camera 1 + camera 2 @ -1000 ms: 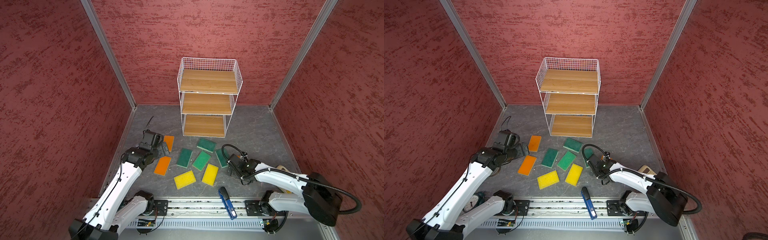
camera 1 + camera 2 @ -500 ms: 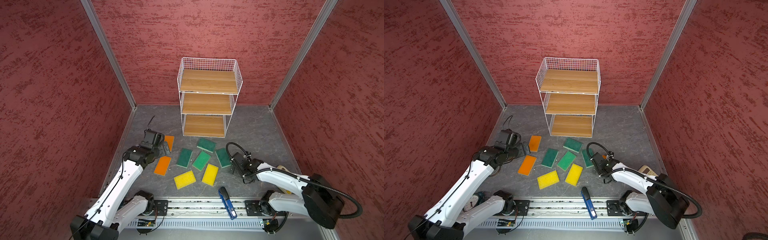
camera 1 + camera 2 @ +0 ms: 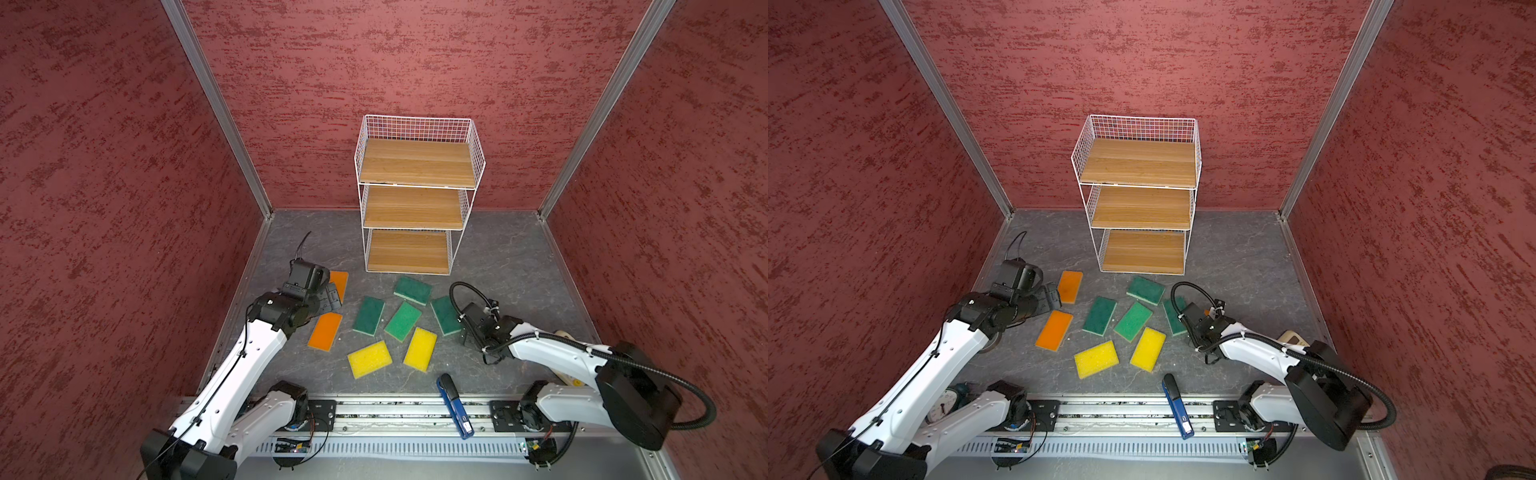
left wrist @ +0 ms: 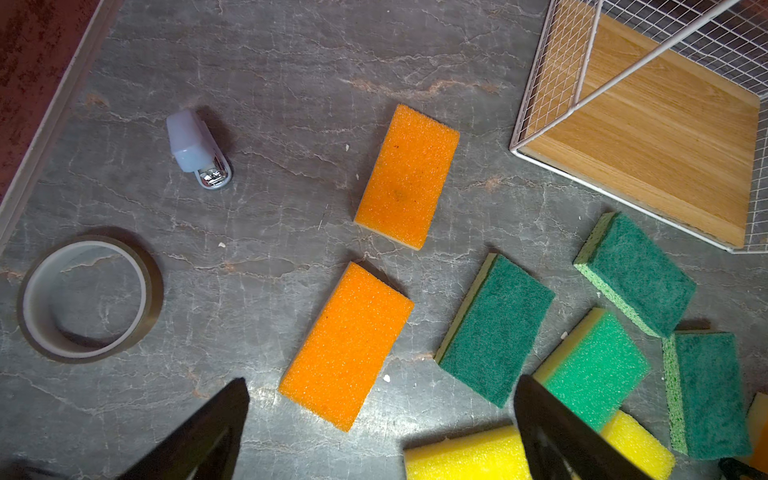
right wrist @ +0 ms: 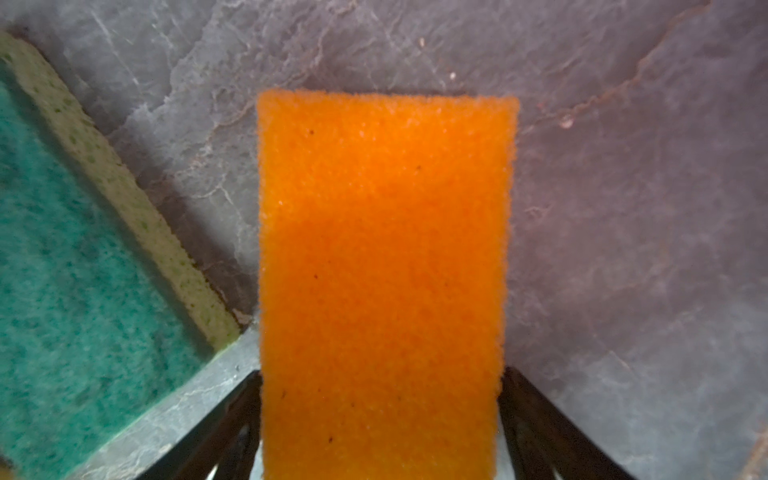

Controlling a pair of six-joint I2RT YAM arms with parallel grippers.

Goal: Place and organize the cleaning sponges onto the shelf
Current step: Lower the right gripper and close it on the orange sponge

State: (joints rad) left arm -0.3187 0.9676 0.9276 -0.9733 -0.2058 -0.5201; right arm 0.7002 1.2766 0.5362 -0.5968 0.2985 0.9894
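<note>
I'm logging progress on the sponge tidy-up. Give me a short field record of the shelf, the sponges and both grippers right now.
shelf: shelf, all three boards bare
loose on the table: four green sponges, two yellow sponges, two orange sponges
left: left gripper open above the table, holding nothing
right: right gripper, jaws flanking a third orange sponge lying flat; grip unclear

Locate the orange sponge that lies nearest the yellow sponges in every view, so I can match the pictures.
Both top views: the orange sponge sits left of centre, in the lower half.
Left wrist: lower middle.
Right wrist: absent; a different orange sponge fills that view.
Shared landmark: the shelf, seen in every view except the right wrist.
</note>
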